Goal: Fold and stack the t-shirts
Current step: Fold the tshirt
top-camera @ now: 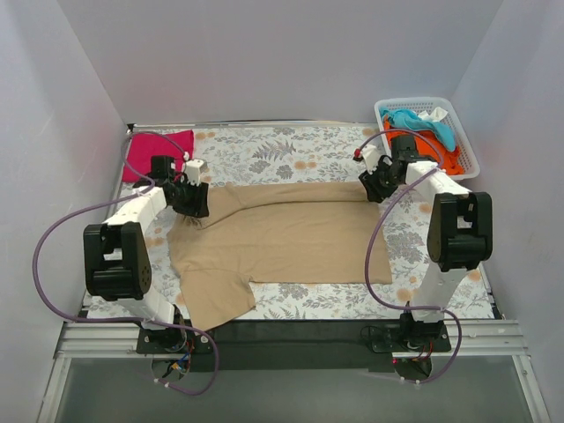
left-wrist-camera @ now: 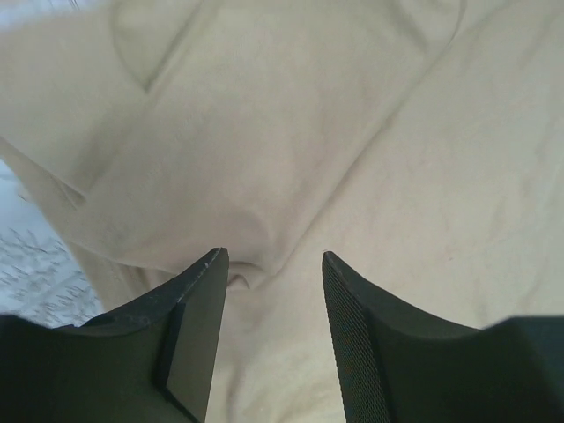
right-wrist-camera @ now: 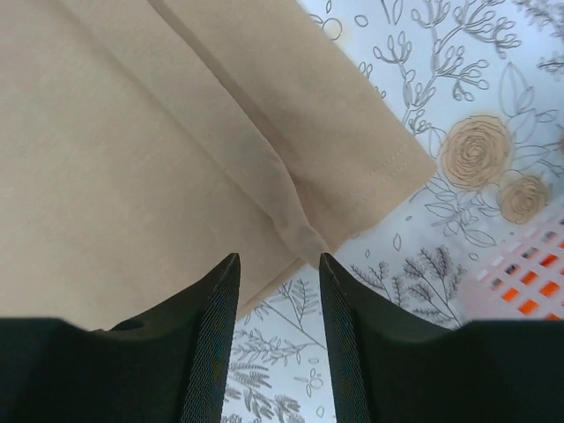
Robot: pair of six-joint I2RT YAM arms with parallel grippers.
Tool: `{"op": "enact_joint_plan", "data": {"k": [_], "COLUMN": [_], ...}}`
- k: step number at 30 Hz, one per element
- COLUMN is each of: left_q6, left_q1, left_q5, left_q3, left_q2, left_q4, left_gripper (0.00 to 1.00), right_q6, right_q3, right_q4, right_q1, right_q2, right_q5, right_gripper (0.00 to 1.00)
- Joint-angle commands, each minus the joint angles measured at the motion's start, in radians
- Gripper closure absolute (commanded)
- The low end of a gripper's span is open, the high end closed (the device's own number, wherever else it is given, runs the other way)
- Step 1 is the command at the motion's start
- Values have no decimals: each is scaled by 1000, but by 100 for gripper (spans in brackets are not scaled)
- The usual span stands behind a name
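Observation:
A tan t-shirt (top-camera: 282, 238) lies spread on the floral table cover, its far edge folded over along the top and one sleeve hanging toward the near left. My left gripper (top-camera: 192, 207) hovers open over the shirt's left shoulder; the left wrist view shows wrinkled tan cloth (left-wrist-camera: 291, 150) between and beyond the fingers (left-wrist-camera: 198, 317). My right gripper (top-camera: 374, 188) is open at the shirt's far right corner; the right wrist view shows the folded hem (right-wrist-camera: 291, 203) just ahead of the fingers (right-wrist-camera: 216, 335). A folded pink shirt (top-camera: 159, 152) lies at the far left.
A white basket (top-camera: 464, 150) at the far right holds blue, orange and white clothes. The table cover (top-camera: 291, 150) has a leaf and flower print. White walls close in three sides. Purple cables loop from both arms.

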Motion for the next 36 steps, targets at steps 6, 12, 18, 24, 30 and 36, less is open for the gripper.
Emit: {"op": "enact_joint_plan", "data": {"k": [6,12,18,24,30,36], "left_q6": [40,20,23,34,52,66], "left_q1": [2,4,-1,-2,-2,-5], "left_q5": [55,-38,21,3,18,31], "left_q3": [273,369,414,454,455,422], "left_q2": [56,220,289,352,355,327], "left_q4": [-77,-57,-43,-46,-68,-81], "left_gripper": [58,58,58,58,72,70], "right_q6": [51,89,101,86,63,60], "right_q3": [155,269,272,203,168,165], "right_q4": [-42,-57,-68,-73,-74,-76], "right_q1": [-5,-2,1,4,6,4], "right_q2": [-57,72,126,128,117,111], "right_q5": [-54,-23,-15,0,19,22], "right_gripper": [72,73,73,73,75,75]}}
